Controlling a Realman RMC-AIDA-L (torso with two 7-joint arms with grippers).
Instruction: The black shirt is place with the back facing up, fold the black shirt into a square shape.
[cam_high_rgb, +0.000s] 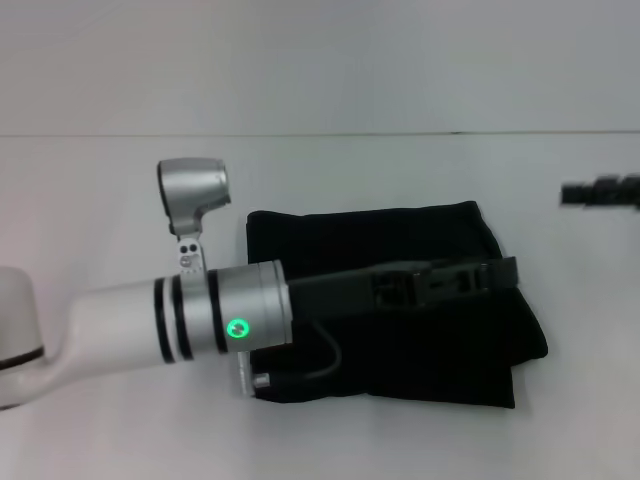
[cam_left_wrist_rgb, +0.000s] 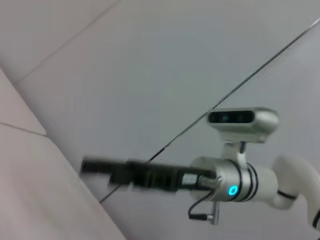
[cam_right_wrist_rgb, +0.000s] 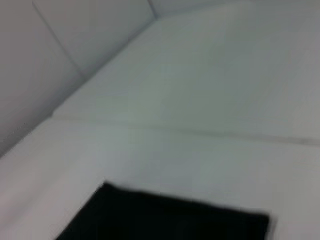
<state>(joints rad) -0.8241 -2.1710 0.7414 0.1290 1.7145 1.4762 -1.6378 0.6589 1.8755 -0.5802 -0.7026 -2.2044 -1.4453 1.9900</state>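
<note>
Left jaws hover over the folded black shirt

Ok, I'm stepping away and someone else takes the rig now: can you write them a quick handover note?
Left hand: stretched out over the black shirt, arm reaching across from the left; it is about half open.
Right hand: off at the right edge, away from the shirt.
Shirt: lies on the white table as a compact, roughly rectangular dark bundle, apparently already folded.
Left: check that the shape is square enough, tidy the uneven right edge, pull the arms back.
</note>
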